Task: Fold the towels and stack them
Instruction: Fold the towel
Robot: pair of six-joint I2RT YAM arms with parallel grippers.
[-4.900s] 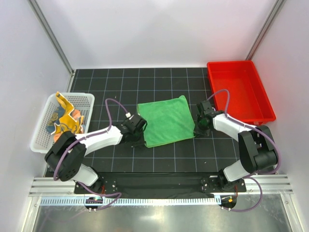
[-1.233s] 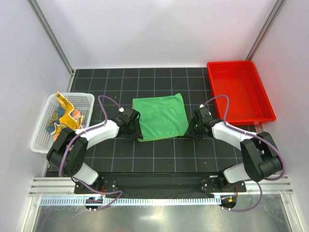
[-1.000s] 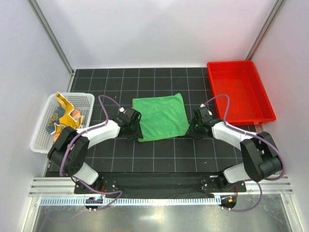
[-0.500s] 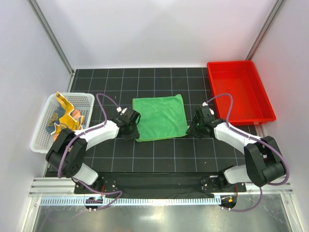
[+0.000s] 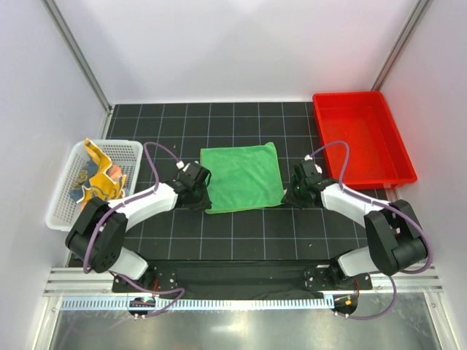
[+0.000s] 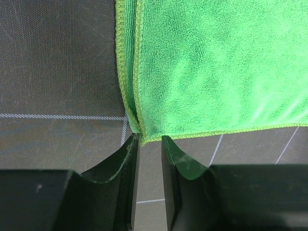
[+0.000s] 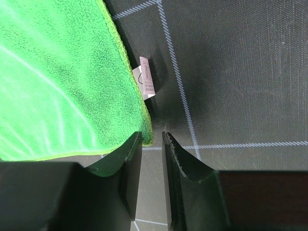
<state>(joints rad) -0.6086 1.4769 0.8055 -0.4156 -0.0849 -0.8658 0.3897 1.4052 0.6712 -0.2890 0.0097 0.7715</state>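
A plain green towel (image 5: 242, 177) lies flat on the black grid mat, doubled over, with two stitched edges showing along its left side (image 6: 129, 72). My left gripper (image 5: 203, 200) sits at its near-left corner. Its jaws (image 6: 149, 139) are open by a narrow gap, with the corner just at the tips. My right gripper (image 5: 287, 197) is at the near-right corner, also open narrowly (image 7: 153, 137). The towel's corner (image 7: 147, 137) touches the inner tip of the left finger. The yellow-orange towel (image 5: 102, 179) is bunched in the basket.
A white mesh basket (image 5: 64, 213) stands at the left edge of the mat. A red tray (image 5: 363, 95) stands at the back right. A small white label (image 7: 147, 81) sticks out from under the green towel's right edge.
Since the earliest frame the green towel has shifted back and left and lies squarer. Over the last second both grippers stayed at its near corners and shifted slightly.
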